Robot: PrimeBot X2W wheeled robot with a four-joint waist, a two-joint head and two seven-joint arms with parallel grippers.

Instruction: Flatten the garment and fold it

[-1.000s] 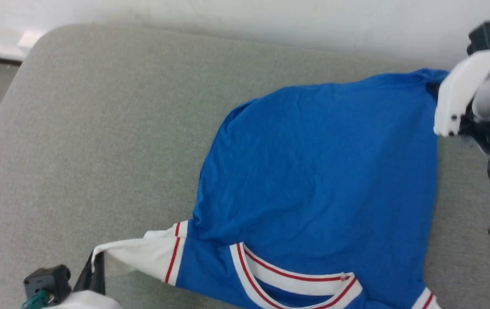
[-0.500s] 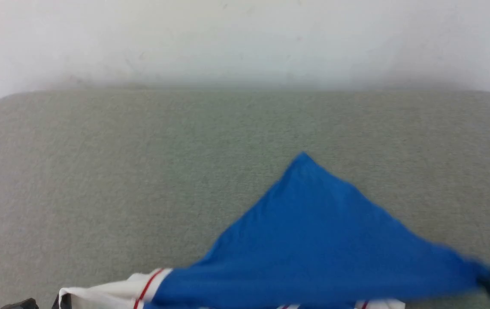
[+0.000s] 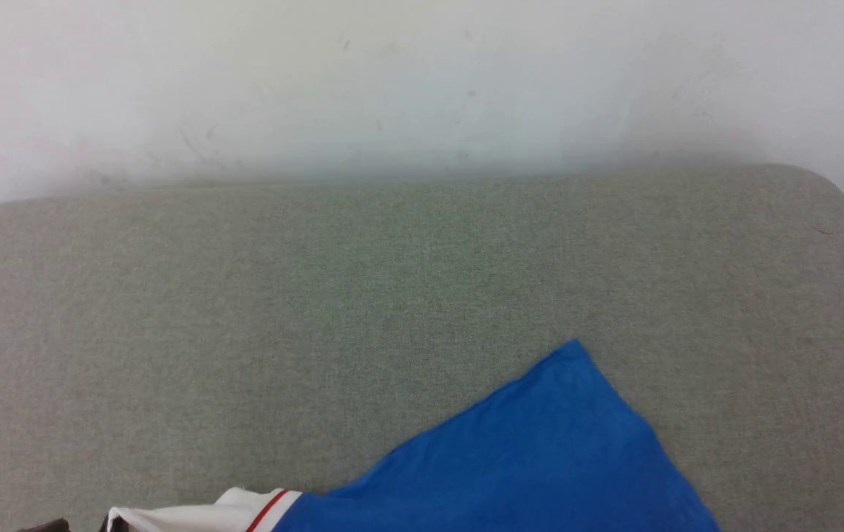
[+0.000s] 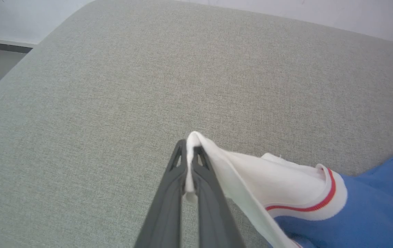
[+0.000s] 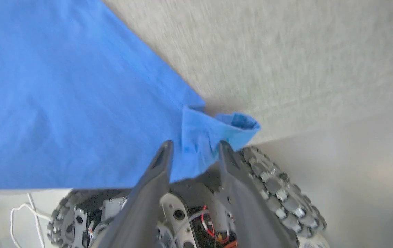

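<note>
A bright blue jersey T-shirt point(image 3: 540, 451) with white sleeves and thin red stripes lies on a big soft pad point(image 3: 318, 295) covered in grey-green cloth. In the head view the T-shirt is at the near edge of the pad, a bit to the right. One blue corner points toward the far side like the tip of a triangle. Behind the pad stands a plain white wall point(image 3: 392, 74) with a few small marks. A white sleeve point(image 3: 193, 517) with a red stripe pokes out to the left at the bottom of that view. The left gripper point(image 4: 189, 151) has its two long dark fingers pressed tight together, and the edge of the white sleeve is pinched between the tips. The sleeve looks held up a little off the pad there. It runs back to the red stripe and then to the blue part. The right gripper point(image 5: 193, 148) has its two fingers point(image 5: 148, 193) spread apart. A small crumpled blue corner point(image 5: 232, 127) of the T-shirt sits between the tips, at the edge of the pad, but the fingers do not squeeze it. I cannot tell if either finger touches the cloth. Under that gripper are a black knobby wheel point(image 5: 279, 193) of the robot, some red wires point(image 5: 206, 224), a thin white cord point(image 5: 21, 213) and a pale smooth floor point(image 5: 354, 172).
</note>
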